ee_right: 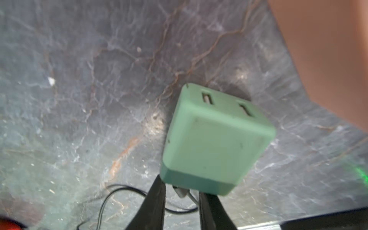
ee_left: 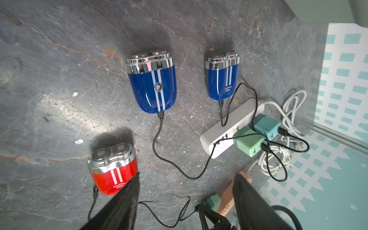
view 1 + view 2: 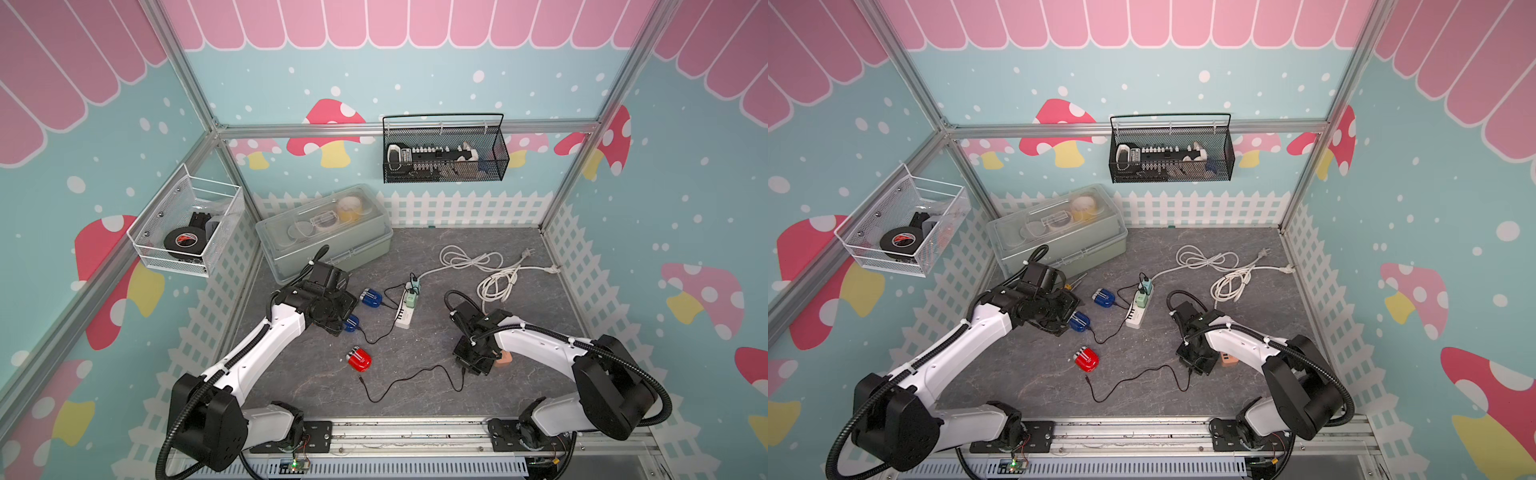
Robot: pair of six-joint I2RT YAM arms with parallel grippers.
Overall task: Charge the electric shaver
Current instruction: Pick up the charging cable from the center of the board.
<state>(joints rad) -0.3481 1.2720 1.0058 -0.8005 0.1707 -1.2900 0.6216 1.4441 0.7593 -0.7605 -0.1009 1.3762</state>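
Red rounded electric shaver [image 3: 359, 360] lies front-centre on grey counter [image 3: 299, 386]. Left gripper [image 2: 187, 176] released, empty. Right gripper [image 1: 181, 188] straddles mint cube adapter [image 1: 215, 143] at its prong end; can't tell if it's clamped. White wire basket [image 3: 226, 226] holds black tape roll [image 3: 180, 241].

Robot lab cell, cartoon-cottage decor.
An aluminium frame [image 3: 270, 132] carries mushroom-printed wall panels [image 3: 415, 75]; the left arm [image 3: 266, 349] and right arm [image 3: 536, 338] are bolted to a rail [image 3: 407, 434] at the surface's [image 3: 316, 386] near edge.

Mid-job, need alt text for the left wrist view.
A blue shaver and a second blue shaver lie with black cables in their bases, beside a white power strip. A red shaver lies by the open left end effector.
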